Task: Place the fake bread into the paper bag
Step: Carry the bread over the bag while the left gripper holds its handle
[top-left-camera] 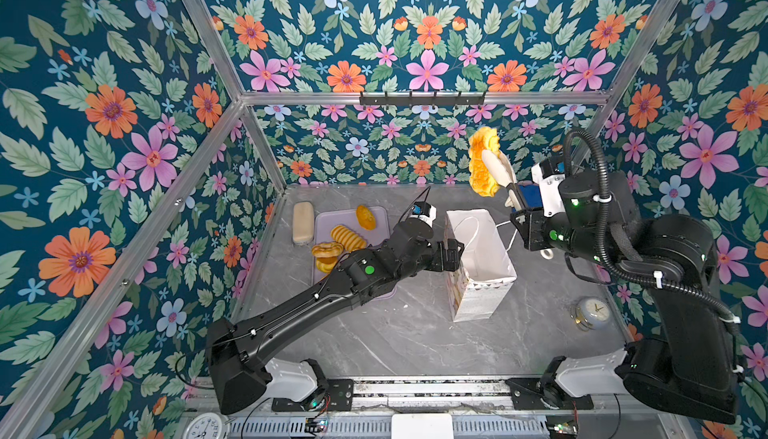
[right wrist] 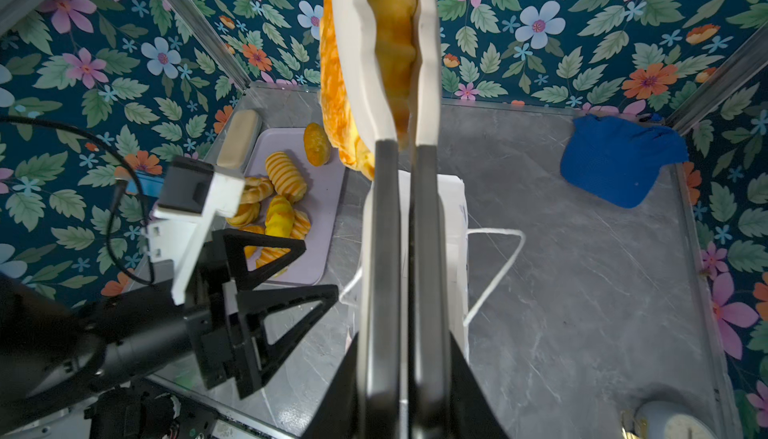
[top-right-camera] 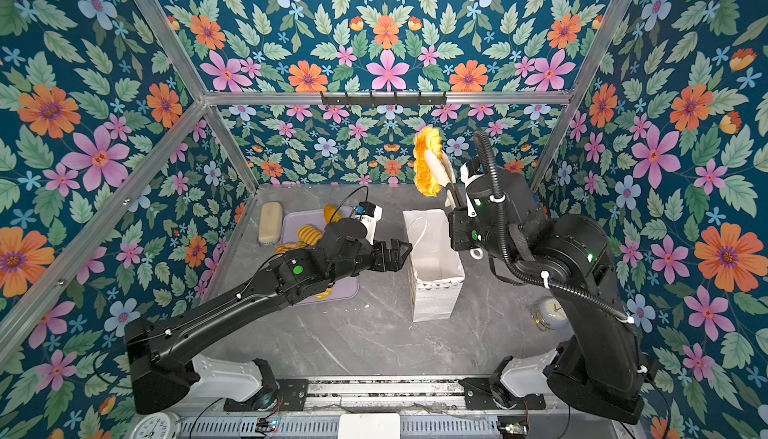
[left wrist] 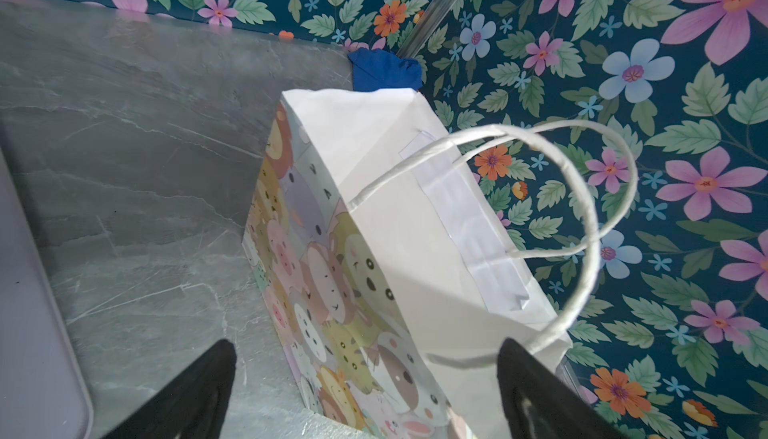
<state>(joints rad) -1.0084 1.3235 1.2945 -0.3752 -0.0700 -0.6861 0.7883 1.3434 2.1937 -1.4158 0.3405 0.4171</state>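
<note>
Your right jaws are clamped on tongs that hold a ridged bread (top-left-camera: 482,146), high above the open paper bag (top-left-camera: 473,299) on the bench (top-left-camera: 374,333). Your left jaws stand wide apart at the bag's rim.

The open paper bag (left wrist: 415,250) shows between the left gripper's (left wrist: 368,345) 2 wide-spread fingers.

Both arms out, one hand full, one hand empty

My left arm (top-left-camera: 299,316) is stretched low and forward toward the middle, left gripper (right wrist: 321,267) spread wide with nothing between the fingers. My right arm (top-left-camera: 685,274) is folded up high, wrist tilted so the right gripper (top-left-camera: 492,159) points down and away, the pale tips of its tongs pinched on a ridged loaf (top-left-camera: 482,141) held in the air.
</note>
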